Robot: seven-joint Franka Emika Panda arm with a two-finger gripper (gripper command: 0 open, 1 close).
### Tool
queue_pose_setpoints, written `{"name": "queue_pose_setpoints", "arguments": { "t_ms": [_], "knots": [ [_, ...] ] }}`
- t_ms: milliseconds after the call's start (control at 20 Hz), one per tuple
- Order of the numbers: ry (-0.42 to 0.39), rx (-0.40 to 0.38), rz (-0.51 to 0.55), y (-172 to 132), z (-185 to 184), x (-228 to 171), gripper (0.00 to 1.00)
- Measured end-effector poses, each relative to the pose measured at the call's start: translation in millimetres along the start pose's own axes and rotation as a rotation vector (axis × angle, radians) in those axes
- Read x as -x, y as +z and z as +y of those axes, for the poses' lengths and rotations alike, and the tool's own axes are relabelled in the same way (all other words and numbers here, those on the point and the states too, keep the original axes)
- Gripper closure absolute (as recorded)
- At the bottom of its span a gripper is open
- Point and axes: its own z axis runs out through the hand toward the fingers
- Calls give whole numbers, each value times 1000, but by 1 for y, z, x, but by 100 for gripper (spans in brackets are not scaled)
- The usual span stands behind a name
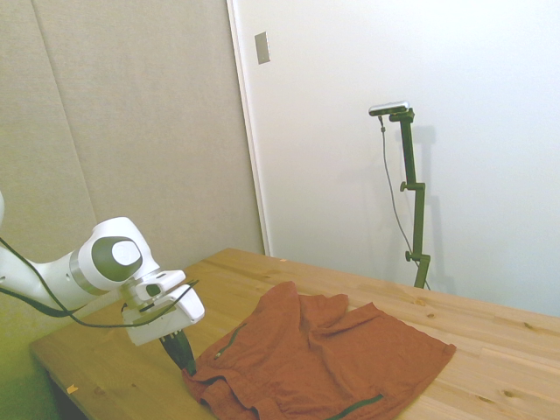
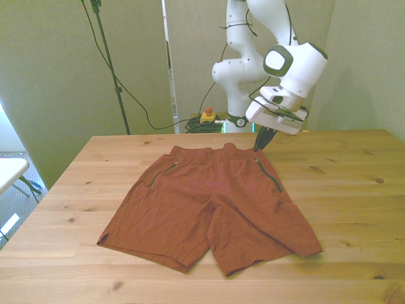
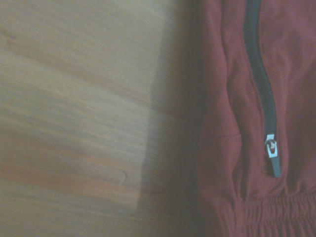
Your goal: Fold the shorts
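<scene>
My end effector (image 2: 262, 140), fingers closed, holds the waistband corner of the shorts (image 2: 212, 206), spread flat on the tabletop (image 2: 354, 209). Pinching too shallow could let the cloth slip.

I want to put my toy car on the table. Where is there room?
Bare wood lies on both sides of the rust-orange cloth shorts, out to the wooden table's edges, and in a strip along its near edge. The middle is covered. It is crowded by the waistband corner on the front view's right, where the white robot gripper hangs.
</scene>
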Motion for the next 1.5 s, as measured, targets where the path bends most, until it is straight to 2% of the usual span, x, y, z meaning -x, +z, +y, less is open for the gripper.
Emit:
{"name": "queue_pose_setpoints", "arguments": {
  "t_ms": [250,450,650,900,1500],
  "knots": [
    [82,-144,-62,-33,26,-42,100],
    [126,-217,-107,-50,56,-68,100],
    [164,-245,-139,-54,84,-81,100],
    [226,-316,-192,-46,114,-95,100],
    [352,-323,-210,-21,182,-119,100]
  ]
}}
